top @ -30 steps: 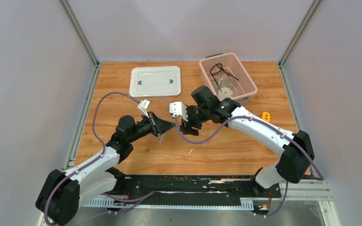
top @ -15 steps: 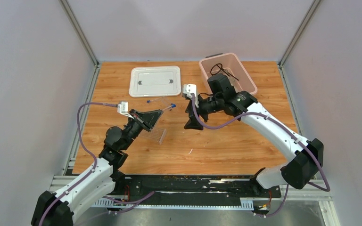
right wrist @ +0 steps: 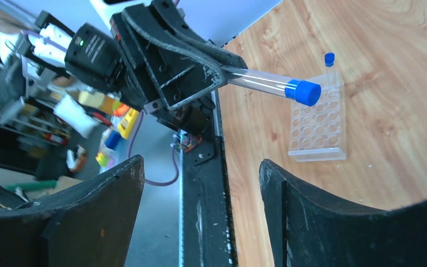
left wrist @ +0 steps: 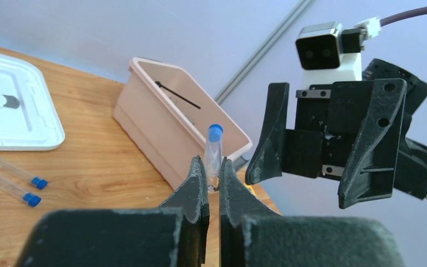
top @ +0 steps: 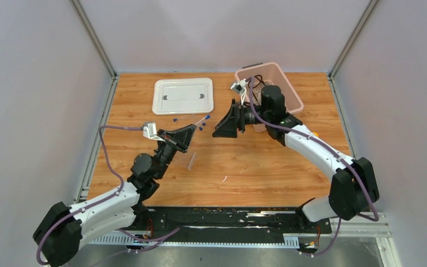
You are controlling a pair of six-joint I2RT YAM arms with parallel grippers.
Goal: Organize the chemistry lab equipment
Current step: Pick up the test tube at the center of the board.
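Observation:
My left gripper (left wrist: 212, 169) is shut on a clear blue-capped tube (left wrist: 213, 149), held off the table with its cap pointing at my right gripper (left wrist: 306, 183). The right gripper (right wrist: 200, 161) stands open and empty, facing that tube (right wrist: 272, 84) a short gap away. In the top view the left gripper (top: 193, 129) and right gripper (top: 218, 129) face each other mid-table. The clear tube rack (top: 188, 160) lies below the left gripper; one capped tube (right wrist: 329, 60) stands in the rack (right wrist: 318, 125). Three more tubes (left wrist: 11, 179) lie on the wood. A black wire tripod (top: 256, 81) sits in the pink bin.
The pink bin (top: 297, 101) stands at the back right, partly behind my right arm. Its white lid (top: 183, 95) lies flat at the back, left of the bin. Grey walls close the table on three sides.
My right gripper rose, swung back toward the bin and opened wider. My left gripper, still shut on the tube, lifted to face the right gripper.

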